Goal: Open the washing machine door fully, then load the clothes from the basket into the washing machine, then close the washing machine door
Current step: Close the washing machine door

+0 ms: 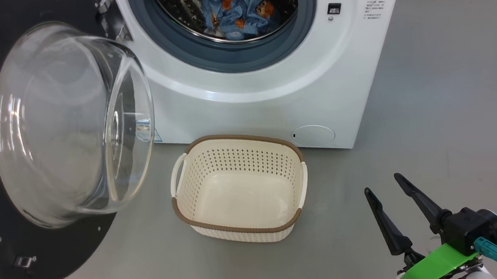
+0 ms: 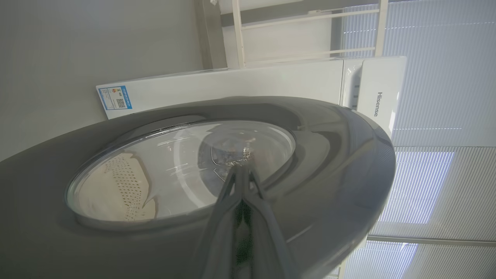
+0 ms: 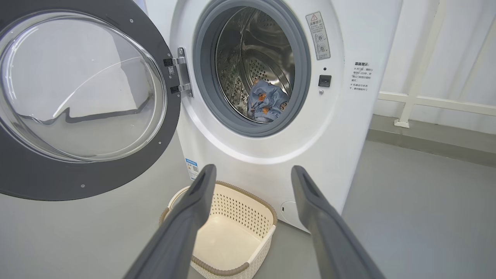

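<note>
Glossy black-rimmed, the washing machine door (image 1: pixel 72 121) stands swung out left of the washing machine (image 1: pixel 272 103), outer face just ahead of the left gripper (image 2: pixel 242 170), pinched together on nothing and nearer than the splayed, empty right gripper (image 1: pixel 382 183); the clothes (image 1: pixel 239 9) lie inside the machine.

There is one washer (image 1: pixel 273 111), and it has one door (image 1: pixel 3 261), one drum (image 3: pixel 263 46) and one blue label (image 3: pixel 192 167). There is also one basket (image 1: pixel 238 236) with two white handles (image 1: pixel 176 175), and one bundle of blue clothes (image 1: pixel 239 9); how many pieces are in this bundle I cannot tell. Two grippers are in view, one right gripper (image 1: pixel 382 183) and one left gripper (image 2: pixel 242 168), and each of them has two fingers (image 3: pixel 186 224).
</note>
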Controlling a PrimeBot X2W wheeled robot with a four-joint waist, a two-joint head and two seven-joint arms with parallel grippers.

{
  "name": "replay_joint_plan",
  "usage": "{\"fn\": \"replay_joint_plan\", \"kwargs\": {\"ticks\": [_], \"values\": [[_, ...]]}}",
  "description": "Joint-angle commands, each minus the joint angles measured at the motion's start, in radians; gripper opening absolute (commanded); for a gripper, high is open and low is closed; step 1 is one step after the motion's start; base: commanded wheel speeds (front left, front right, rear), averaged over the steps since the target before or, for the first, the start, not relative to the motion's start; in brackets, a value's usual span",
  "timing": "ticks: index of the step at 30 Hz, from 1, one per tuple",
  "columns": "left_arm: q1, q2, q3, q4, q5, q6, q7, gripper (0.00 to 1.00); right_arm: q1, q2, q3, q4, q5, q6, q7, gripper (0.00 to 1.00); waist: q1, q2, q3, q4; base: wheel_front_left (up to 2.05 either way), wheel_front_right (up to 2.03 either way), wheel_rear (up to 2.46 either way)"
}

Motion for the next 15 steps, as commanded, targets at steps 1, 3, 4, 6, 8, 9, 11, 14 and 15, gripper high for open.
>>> {"fn": "replay_joint_plan", "kwargs": {"ticks": [1, 3, 4, 6, 8, 9, 11, 14, 15], "values": [[0.001, 0.043, 0.017, -0.049, -0.016, 0.008, 0.021, 0.0, -0.003, 0.001, 0.019, -0.026, -0.004, 0.002, -0.005, 1.0, 0.0, -0.0001, -0.006, -0.007, 0.0, 0.0, 0.0], [0.006, 0.038, 0.014, -0.067, -0.019, 0.016, 0.03, 0.0, -0.002, 0.006, 0.018, -0.025, -0.005, 0.002, -0.005, 1.0, 0.0, -0.0001, -0.01, -0.011, 0.0, 0.0, 0.0], [0.01, 0.036, 0.012, -0.077, -0.019, 0.02, 0.033, 0.0, -0.001, 0.008, 0.018, -0.025, -0.005, 0.002, -0.005, 1.0, 0.0, -0.0001, -0.012, -0.013, 0.0, 0.0, 0.0], [0.015, 0.03, 0.01, -0.095, -0.021, 0.028, 0.038, 0.0, 0.001, 0.013, 0.018, -0.025, -0.004, 0.002, -0.005, 1.0, 0.0, -0.0001, -0.018, -0.017, 0.0, 0.0, 0.0], [0.017, 0.028, 0.009, -0.104, -0.024, 0.033, 0.043, 0.0, 0.001, 0.014, 0.017, -0.026, -0.004, 0.002, -0.005, 1.0, 0.0, -0.0001, -0.02, -0.019, 0.0, 0.0, 0.0], [0.018, 0.025, 0.009, -0.112, -0.027, 0.037, 0.047, 0.0, 0.002, 0.016, 0.015, -0.027, -0.003, 0.002, -0.005, 1.0, 0.0, -0.0001, -0.021, -0.021, 0.0, 0.0, 0.0], [0.024, 0.017, 0.003, -0.129, -0.027, 0.046, 0.052, 0.0, 0.003, 0.018, 0.015, -0.027, -0.003, 0.002, -0.005, 1.0, 0.0, -0.0001, -0.022, -0.024, 0.0, 0.0, 0.0], [0.033, 0.004, -0.006, -0.154, -0.029, 0.055, 0.059, 0.0, 0.003, 0.022, 0.017, -0.028, -0.002, 0.002, -0.005, 1.0, 0.0, -0.0001, -0.023, -0.032, 0.0, 0.0, 0.0], [0.037, 0.001, -0.01, -0.162, -0.029, 0.058, 0.063, 0.0, 0.003, 0.022, 0.017, -0.029, -0.002, 0.002, -0.005, 1.0, 0.0, -0.0001, -0.022, -0.035, 0.0, 0.0, 0.0]]}}
